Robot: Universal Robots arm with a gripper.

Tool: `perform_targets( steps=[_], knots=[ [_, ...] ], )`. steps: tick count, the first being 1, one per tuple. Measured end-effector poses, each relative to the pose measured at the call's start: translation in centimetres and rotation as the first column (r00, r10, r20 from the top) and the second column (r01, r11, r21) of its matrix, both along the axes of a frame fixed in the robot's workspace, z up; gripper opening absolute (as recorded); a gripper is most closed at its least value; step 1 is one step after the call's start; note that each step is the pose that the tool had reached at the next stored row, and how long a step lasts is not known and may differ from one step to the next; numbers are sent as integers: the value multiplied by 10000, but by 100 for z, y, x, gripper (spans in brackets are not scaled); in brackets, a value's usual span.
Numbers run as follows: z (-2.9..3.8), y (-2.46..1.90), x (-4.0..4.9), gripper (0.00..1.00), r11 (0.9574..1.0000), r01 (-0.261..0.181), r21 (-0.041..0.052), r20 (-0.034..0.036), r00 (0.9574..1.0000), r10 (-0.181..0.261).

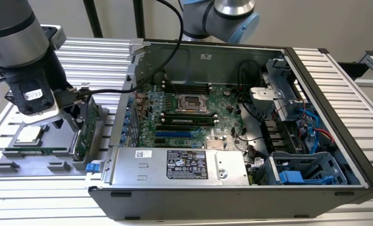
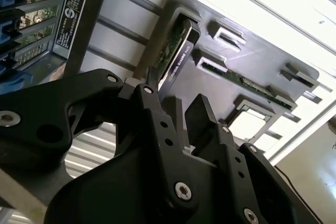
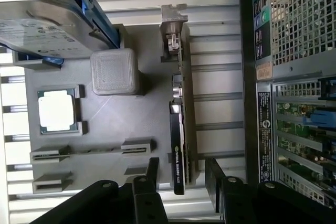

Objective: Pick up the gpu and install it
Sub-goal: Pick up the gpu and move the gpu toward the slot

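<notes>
The arm (image 1: 11, 37) comes down steeply over the left end of the table (image 1: 92, 47), as seen in the exterior view. Its grey tube ends in a black wrist (image 1: 32, 96). A grey and blue joint (image 1: 233, 16) stands beyond the table's far edge. The gripper (image 1: 78, 117) points downward. In both wrist views its two black fingers (image 3: 153, 169) (image 2: 202, 114) stand apart with a clear gap between them.

The gripper (image 2: 176, 92) hung with its black fingers (image 2: 157, 124) apart. Just beyond their tips, the gpu (image 2: 174, 55) stood on edge in the grey holder (image 2: 215, 85). A memory stick (image 2: 257, 88) lay in a slot nearby, and the computer case (image 2: 79, 9) stood beside the holder.
</notes>
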State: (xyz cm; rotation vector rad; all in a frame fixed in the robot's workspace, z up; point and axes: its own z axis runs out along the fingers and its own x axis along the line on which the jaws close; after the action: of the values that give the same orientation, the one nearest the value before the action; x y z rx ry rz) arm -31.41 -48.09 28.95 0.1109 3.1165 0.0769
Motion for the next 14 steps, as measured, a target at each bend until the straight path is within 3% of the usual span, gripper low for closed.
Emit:
perform_targets(
  steps=[14],
  knots=[
    [-49, 0, -1, 100, 10000, 1, 0, 1, 10000, -1]
  ],
)
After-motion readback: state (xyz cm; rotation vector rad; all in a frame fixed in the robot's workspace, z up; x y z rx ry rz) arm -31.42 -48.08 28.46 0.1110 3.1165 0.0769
